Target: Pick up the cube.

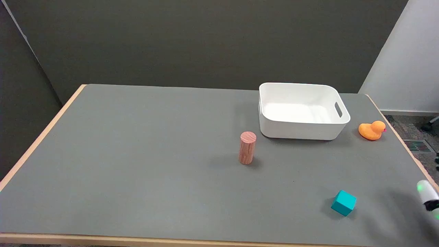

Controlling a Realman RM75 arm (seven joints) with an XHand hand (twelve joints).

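Observation:
A teal cube (343, 202) sits on the grey table (137, 164) near the front right, turned slightly so a corner faces the front edge. Nothing touches it. At the right edge of the head view, a short white piece of my right arm (427, 195) with a green light pokes in, to the right of the cube and well apart from it. Most of the hand is out of the picture.
A brown wood-grain cylinder (247, 148) stands upright mid-table. Behind it to the right is a white bin (301, 128) with handle slots. An orange rubber duck (372, 130) lies near the table's right edge. The table has a light wooden rim (37, 140).

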